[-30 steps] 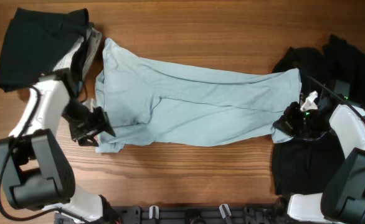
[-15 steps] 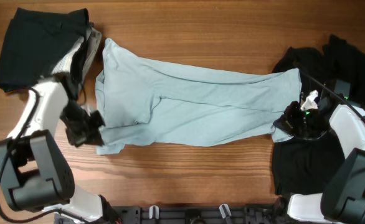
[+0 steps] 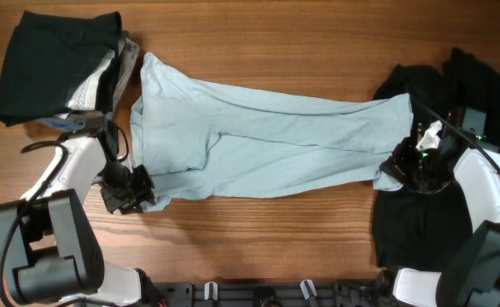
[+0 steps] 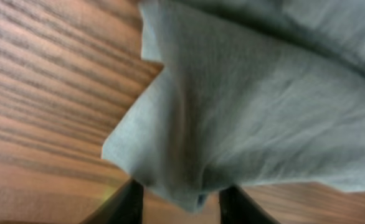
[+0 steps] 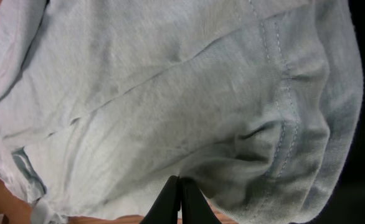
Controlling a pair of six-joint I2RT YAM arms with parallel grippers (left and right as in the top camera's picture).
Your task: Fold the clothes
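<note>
Left gripper [image 3: 139,189] parted, fingers [image 4: 127,202] astride the near-left corner of the sky-blue T-shirt [image 3: 267,145], cloth dipping between them, not pinched; right gripper [image 3: 397,170] clamped on the opposite hem, tips closed into the fabric; shirt stretched lengthwise left to right across the table [image 3: 276,34], one end at each arm; black T-shirts [image 3: 54,60] heaped beyond either end; likely calls for the left closing first, then both corners lifted together.

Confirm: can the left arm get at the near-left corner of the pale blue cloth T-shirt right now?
Likely yes. The left gripper sits at that corner of the pale blue T-shirt, cloth lying between its fingers, only bare wooden table around it. Whether it has clamped is unclear.
</note>
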